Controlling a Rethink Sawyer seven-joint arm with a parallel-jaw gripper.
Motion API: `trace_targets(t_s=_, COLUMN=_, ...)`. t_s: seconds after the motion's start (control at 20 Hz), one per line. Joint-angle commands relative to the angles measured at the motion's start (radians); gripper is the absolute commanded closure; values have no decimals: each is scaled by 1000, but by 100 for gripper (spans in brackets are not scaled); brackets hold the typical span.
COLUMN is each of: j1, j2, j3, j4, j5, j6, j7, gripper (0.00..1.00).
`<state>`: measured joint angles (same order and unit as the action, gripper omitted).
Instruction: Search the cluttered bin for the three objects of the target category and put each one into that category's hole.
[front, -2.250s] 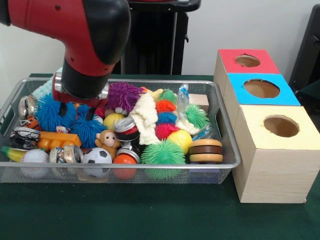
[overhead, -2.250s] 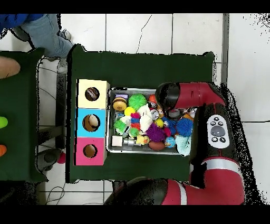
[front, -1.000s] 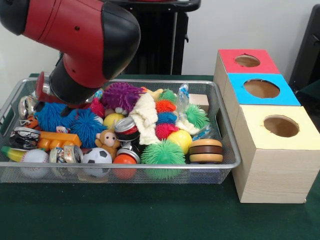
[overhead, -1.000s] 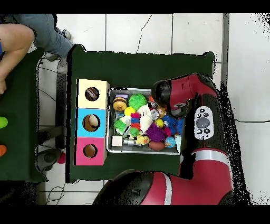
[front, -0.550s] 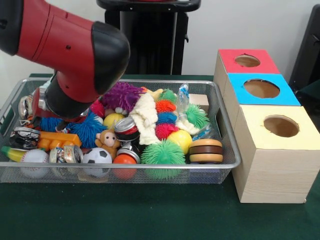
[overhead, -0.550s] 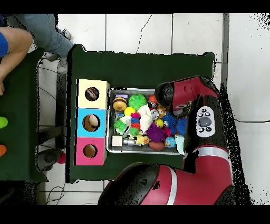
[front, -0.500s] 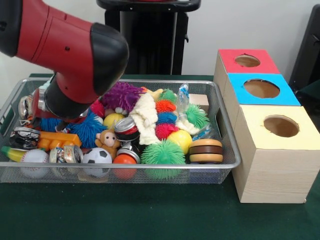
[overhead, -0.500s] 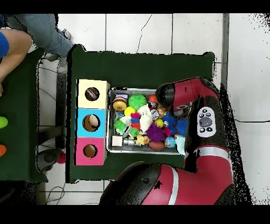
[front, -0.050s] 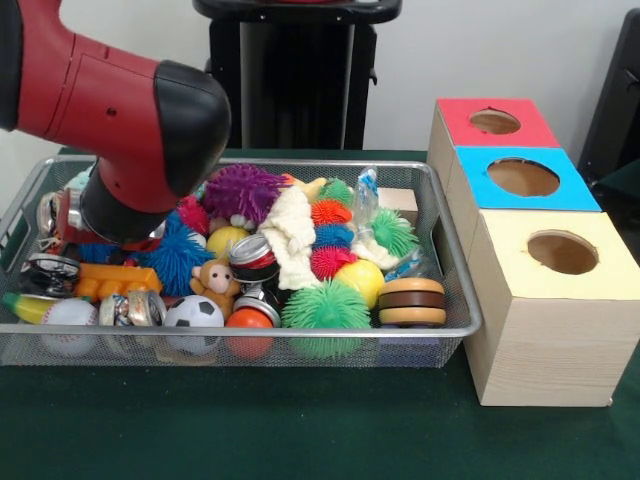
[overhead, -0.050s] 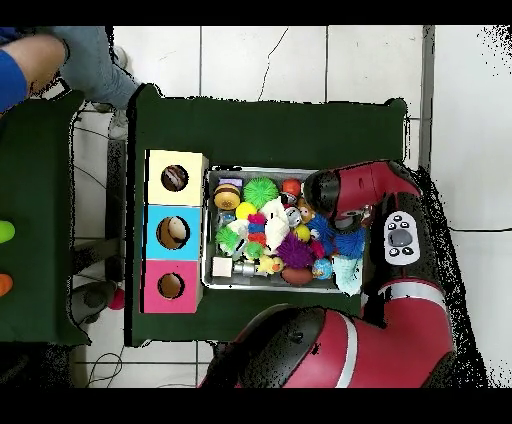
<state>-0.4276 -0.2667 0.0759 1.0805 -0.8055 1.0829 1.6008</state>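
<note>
Clutter fills the wire bin (front, -0.050s: 455, 318), so your arm (front, -0.050s: 120, 120) dips low over its end farthest from the three-hole box (front, -0.050s: 535, 250), likely to reach toys buried there. Its bulk hides the pincer; you cannot tell how the tips stand. Which toys are targets is unclear; spiky balls (front, -0.050s: 325, 305) abound.

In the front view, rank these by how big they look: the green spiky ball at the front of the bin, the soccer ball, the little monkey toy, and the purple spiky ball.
1. Green spiky ball and purple spiky ball: similar; green sits nearer the camera, so unsure.
2. Soccer ball.
3. Monkey toy, close to the soccer ball.
</note>
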Motion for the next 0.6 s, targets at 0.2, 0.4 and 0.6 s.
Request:
trace_targets(t_s=0.2, j1=-54, j2=-28, j3=69, j4=223, j5=99, j6=71, j7=-184, gripper=0)
trace_targets(t_s=0.4, j1=-84, j2=-37, j3=100, j4=273, j5=182, j6=127, j7=-186, gripper=0)
trace_targets(t_s=0.6, j1=-87, j2=-36, j3=97, j4=286, j5=225, j6=142, j7=-160, gripper=0)
